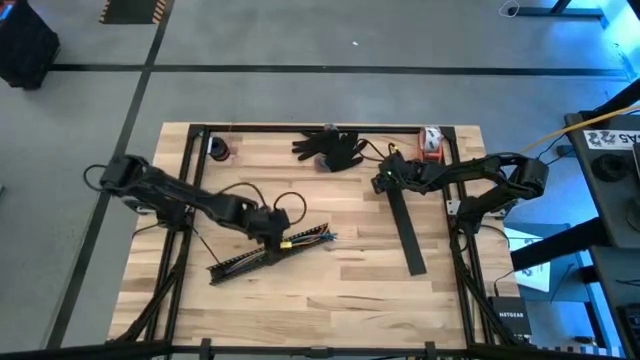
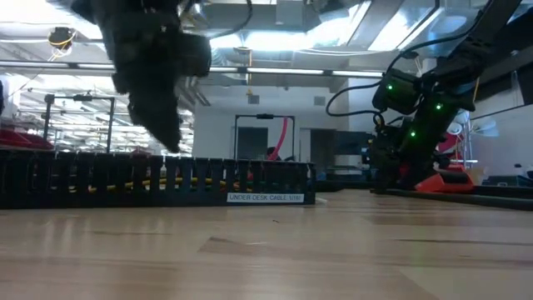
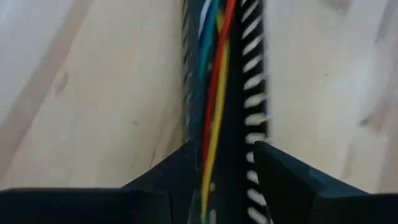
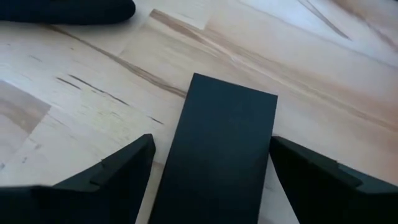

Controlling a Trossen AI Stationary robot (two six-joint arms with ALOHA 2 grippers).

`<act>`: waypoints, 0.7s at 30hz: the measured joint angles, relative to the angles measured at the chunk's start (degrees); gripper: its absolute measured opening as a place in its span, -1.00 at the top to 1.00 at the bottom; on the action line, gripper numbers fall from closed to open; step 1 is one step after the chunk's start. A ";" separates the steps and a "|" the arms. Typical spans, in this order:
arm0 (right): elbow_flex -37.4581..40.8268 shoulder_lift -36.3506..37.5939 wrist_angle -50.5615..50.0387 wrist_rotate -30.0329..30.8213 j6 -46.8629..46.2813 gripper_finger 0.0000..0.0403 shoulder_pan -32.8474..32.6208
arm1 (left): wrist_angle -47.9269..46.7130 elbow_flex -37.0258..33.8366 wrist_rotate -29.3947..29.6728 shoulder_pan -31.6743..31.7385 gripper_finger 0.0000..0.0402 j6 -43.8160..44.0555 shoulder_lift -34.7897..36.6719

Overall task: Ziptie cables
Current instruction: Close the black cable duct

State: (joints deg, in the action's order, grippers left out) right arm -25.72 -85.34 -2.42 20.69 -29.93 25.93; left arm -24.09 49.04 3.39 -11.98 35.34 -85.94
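Right now my left gripper (image 1: 272,228) sits low over the black slotted channel (image 1: 262,256), the long piece lying slantwise on the wooden table (image 1: 330,290). Its fingers (image 3: 168,180) stand partly apart, both above the channel, and the cables (image 3: 213,106) run below them: red, yellow and blue-green strands laid along the channel's inside. Those fingers do not pinch the wires. In the high view the cables' coloured ends (image 1: 318,238) poke out of the channel's end nearest the table's middle, just beside my left gripper. In the low view yellow strands show through the channel's slots.

My right gripper (image 1: 383,180) is well apart from the channel, on the other side of the table. Its fingers (image 4: 118,171) are spread wide on either side of a flat black strip (image 4: 221,149), touching nothing that I can see; the strip lies flat on the wood. A black glove (image 1: 330,148) lies near the far edge of the table, beyond the channel, and a small orange-and-white object (image 1: 430,142) sits close to the far corner.
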 joint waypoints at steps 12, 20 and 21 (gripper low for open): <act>0.09 -0.04 0.97 -1.02 0.47 -0.58 -0.04 | -3.49 0.15 1.57 0.43 0.57 -10.66 -8.16; -0.77 1.42 -0.61 -3.46 0.76 -0.58 -0.04 | -4.11 0.02 1.50 2.70 0.94 -28.63 -7.49; -1.14 2.19 -1.87 -4.00 0.89 -0.58 -0.05 | -4.25 0.02 1.36 2.92 0.93 -29.56 -7.49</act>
State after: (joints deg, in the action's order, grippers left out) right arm -26.86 -83.15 -4.29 16.68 -29.04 25.89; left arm -28.34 49.06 4.75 -9.06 5.78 -93.43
